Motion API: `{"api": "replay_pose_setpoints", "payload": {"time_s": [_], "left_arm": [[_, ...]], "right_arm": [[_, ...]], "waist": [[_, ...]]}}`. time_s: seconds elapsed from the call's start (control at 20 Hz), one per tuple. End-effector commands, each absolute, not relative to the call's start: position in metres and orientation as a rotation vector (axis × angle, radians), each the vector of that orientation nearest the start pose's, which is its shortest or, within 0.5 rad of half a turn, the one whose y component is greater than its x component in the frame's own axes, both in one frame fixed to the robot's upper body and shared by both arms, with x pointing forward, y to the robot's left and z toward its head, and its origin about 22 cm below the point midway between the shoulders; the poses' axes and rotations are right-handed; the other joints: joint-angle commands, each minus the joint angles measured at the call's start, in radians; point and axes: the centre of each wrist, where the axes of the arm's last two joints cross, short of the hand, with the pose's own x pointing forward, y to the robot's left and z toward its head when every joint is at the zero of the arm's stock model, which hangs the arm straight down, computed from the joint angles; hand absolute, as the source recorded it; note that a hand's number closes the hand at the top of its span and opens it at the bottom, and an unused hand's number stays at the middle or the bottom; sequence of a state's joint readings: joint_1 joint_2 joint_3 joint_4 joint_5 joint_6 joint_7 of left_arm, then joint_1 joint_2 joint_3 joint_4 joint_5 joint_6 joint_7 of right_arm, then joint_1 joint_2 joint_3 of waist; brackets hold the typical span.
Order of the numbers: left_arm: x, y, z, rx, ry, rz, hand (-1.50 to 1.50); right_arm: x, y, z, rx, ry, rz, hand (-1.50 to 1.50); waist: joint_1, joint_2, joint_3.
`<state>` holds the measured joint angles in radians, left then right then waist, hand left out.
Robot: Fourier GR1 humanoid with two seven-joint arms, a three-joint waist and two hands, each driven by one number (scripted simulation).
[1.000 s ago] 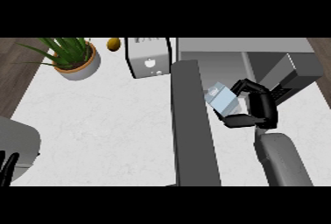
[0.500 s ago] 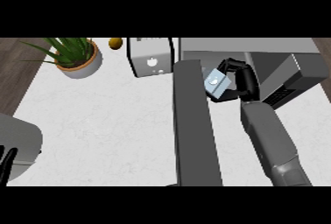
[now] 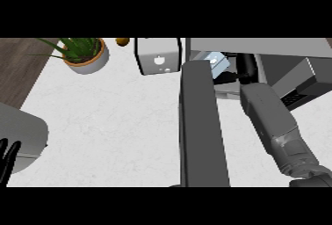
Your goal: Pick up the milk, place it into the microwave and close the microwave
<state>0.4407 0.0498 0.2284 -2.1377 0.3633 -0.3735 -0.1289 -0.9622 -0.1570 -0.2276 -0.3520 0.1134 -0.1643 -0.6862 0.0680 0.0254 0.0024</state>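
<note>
The pale blue and white milk carton (image 3: 214, 61) is seen at the upper middle of the frame, at the mouth of the grey box-shaped microwave (image 3: 272, 46), just right of the upper end of the dark grey microwave door (image 3: 202, 132). It is held by the black right hand (image 3: 245, 69), whose fingers (image 3: 228, 78) are curled against the carton's right and lower sides. Part of the grip is hidden by the door's edge.

The grey right forearm (image 3: 276, 123) is stretched from the lower right towards the cavity, presumably so that the carton can be carried far enough inside to be set down. The door is swung wide open and lies as a long slab down the middle of the frame, which leaves the opening free for the arm. Whether the carton rests on the microwave's floor cannot be told.

The black left hand (image 3: 8, 159) is shown at the lower left edge, at rest, with its fingers straight, pointing upward and holding nothing.

The placing step is judged to be under way: the carton is not yet released and the door is not yet shut. Before closing, the arm must be drawn clear of the door's path.

A green potted plant in a light grey pot (image 3: 83, 53) with an orange-brown rim stands at the upper left of the white speckled bench (image 3: 110, 118), well apart from the work. A white boxy appliance (image 3: 159, 57) stands just left of the door's upper end.
</note>
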Motion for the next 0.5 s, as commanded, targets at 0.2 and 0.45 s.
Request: {"api": "replay_pose_setpoints", "payload": {"time_s": [0.2,0.45], "left_arm": [[0.130,0.301,0.071,-0.205,-1.953,0.025,-1.50],[0.137,0.302,0.071,-0.177,-1.977,0.005,-1.50]], "right_arm": [[0.444,-0.229,0.049,-0.367,-1.977,0.287,1.50],[0.456,-0.217,0.073,-0.429,-1.952,0.160,1.50]], "waist": [[0.042,0.023,0.001],[0.074,0.036,0.001]]}}
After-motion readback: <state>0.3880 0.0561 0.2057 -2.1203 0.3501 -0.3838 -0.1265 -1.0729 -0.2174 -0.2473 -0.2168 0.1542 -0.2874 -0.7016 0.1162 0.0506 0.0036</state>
